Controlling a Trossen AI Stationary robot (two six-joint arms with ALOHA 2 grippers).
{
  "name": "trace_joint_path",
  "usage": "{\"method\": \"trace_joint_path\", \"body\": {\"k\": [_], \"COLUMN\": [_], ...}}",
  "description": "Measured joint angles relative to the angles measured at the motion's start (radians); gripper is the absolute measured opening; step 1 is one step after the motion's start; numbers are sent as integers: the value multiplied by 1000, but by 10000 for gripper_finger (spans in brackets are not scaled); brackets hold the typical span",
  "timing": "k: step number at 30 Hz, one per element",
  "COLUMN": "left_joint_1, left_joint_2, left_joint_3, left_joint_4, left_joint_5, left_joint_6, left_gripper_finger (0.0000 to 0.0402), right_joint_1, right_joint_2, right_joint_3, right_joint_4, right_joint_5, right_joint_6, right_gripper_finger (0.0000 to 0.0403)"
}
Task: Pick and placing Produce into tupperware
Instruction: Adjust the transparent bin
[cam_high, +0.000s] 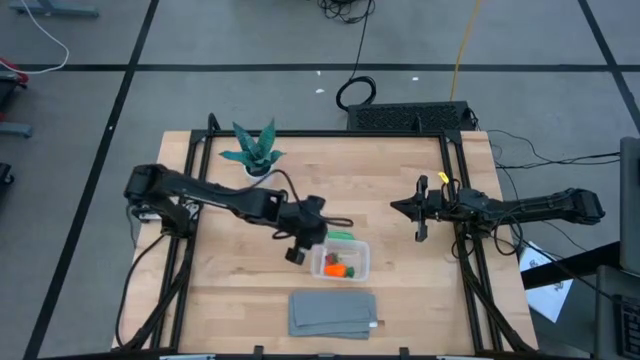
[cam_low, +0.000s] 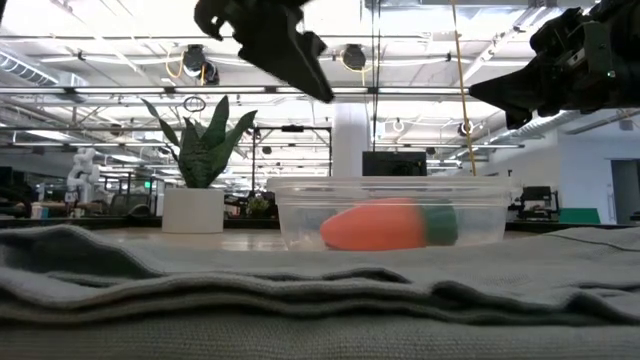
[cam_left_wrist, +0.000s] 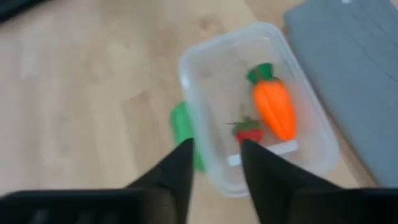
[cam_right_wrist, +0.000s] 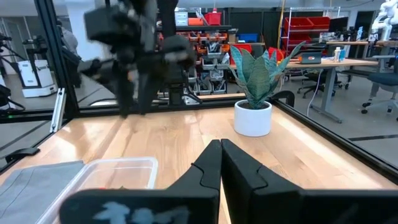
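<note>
Two produce pieces (cam_left_wrist: 273, 109) lie inside tupperware (cam_left_wrist: 314, 121).

The left arm extended from the desk's left side toward its centre, elbow bent, wrist angled downward. The left gripper (cam_high: 297, 243) hung above the desk surface without contact; its two fingers (cam_left_wrist: 176, 175) stood slightly apart and held nothing. In the low view this gripper (cam_low: 318, 90) was raised well clear of the desk, pointing down at an angle. The right arm reached in from the desk's right edge and lay nearly level. The right gripper (cam_high: 412, 208) pointed toward the left arm, its fingers (cam_right_wrist: 208, 165) pressed together and empty.
</note>
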Motion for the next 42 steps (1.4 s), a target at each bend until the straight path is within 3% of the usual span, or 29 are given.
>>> {"method": "trace_joint_path", "body": {"k": [4,6,11,15,19,23,28,31,36,42], "left_joint_1": [21,37,69,112,164,185,176,182,210,208], "left_joint_2": [-63,-88,-130,-202,-309,-391,-429,-489,-656,-918], "left_joint_3": [0,0,-19,-109,-293,-501,-720,-819,-906,-954], "left_joint_4": [-62,-104,-117,-9,229,572,895,1003,1025,877], "left_joint_5": [-60,-71,-98,-75,-4,73,75,47,38,4], "left_joint_6": [-26,-34,-3,-13,-66,-142,-168,-182,-193,-157], "left_gripper_finger": [35,11,2,1,1,1,0,0,0,0], "right_joint_1": [0,0,0,0,0,0,0,0,-1,-1], "right_joint_2": [0,1,4,5,6,7,14,21,28,28], "right_joint_3": [0,0,0,0,0,0,0,0,0,0], "right_joint_4": [0,1,0,-1,0,0,6,4,8,8], "right_joint_5": [0,0,0,0,0,0,0,0,0,0], "right_joint_6": [0,0,0,0,0,-3,-7,-2,0,0], "right_gripper_finger": [0,0,0,0,0,0,0,0,0,0]}}
